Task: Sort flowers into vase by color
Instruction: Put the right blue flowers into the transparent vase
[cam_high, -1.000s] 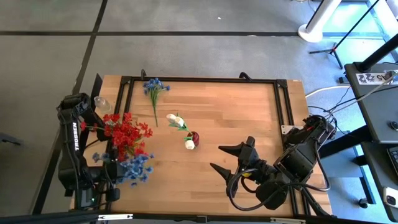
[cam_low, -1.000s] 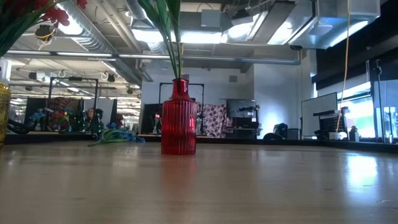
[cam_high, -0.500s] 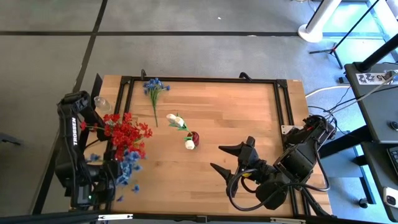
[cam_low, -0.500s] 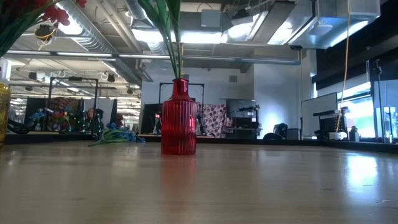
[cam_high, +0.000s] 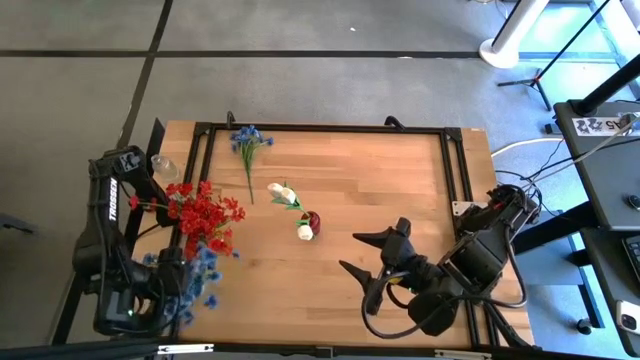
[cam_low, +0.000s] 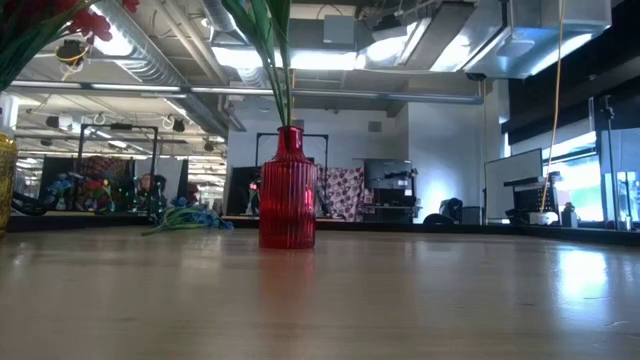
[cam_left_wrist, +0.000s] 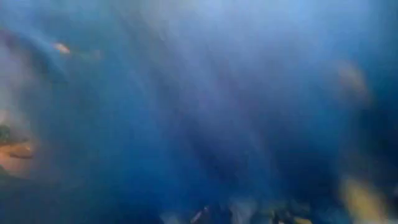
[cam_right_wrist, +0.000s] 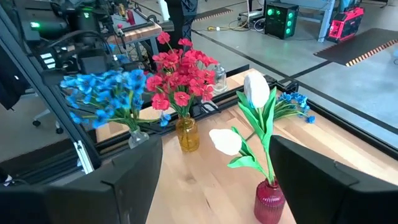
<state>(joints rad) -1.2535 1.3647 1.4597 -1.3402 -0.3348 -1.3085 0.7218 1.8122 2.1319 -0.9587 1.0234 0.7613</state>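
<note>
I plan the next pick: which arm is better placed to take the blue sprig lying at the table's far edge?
Left: the blue sprig lies on the left half, nearer the left gripper than the right gripper, which waits right of the red vase.

Two dark jointed arms (cam_high: 470, 265), white lettering on the left (cam_high: 112, 200)

From above I see three vases (cam_high: 313, 221) on the table (cam_high: 400, 180), two at the left and one near the middle, each holding flowers (cam_high: 205, 213), a loose sprig (cam_high: 247, 146) lying behind them, arms at either side.
</note>
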